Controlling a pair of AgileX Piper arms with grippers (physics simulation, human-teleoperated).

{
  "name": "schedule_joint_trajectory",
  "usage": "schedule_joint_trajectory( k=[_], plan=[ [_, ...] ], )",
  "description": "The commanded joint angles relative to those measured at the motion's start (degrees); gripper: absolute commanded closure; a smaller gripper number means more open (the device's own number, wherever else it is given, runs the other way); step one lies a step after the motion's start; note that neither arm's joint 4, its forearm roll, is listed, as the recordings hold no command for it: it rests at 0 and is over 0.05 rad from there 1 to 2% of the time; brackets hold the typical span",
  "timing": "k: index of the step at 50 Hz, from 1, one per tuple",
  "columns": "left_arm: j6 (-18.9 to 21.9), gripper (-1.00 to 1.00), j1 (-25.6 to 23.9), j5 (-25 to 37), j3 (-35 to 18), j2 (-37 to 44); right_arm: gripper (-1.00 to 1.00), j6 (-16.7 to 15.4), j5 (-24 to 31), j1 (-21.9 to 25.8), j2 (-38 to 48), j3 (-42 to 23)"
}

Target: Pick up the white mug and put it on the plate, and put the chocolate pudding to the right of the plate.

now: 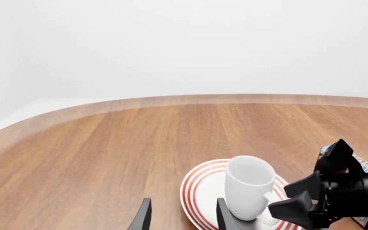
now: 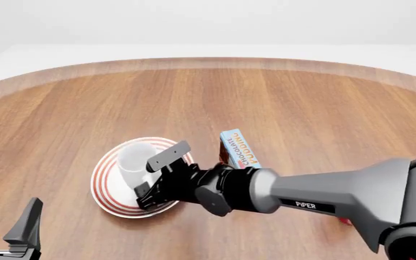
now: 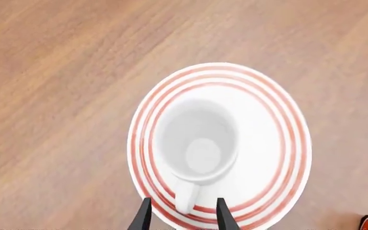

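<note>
Half the chocolate pudding [image 2: 238,149] hidden.

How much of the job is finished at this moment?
Done: the white mug stands upright on the plate. In hand: nothing; the right pincer is open around the handle. Left: the pudding box already lies right of the plate.

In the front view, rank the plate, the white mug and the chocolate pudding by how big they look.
1. The plate, clearly the widest.
2 and 3. The white mug and the chocolate pudding look close in size; the right arm hides part of each, so I will not rank them.
</note>
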Motion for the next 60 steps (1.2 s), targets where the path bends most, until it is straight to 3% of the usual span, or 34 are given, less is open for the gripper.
schedule_joint_trajectory(
  k=[1,60],
  plan=[
    [0.00,-1.00,0.00,0.00,0.00,0.00,-1.00,-0.57,-0.05,-0.36,-2.25,1.42],
    [0.00,-1.00,0.00,0.00,0.00,0.00,-1.00,-2.75,-6.47,-1.19,-17.45,16.59]
  ],
)
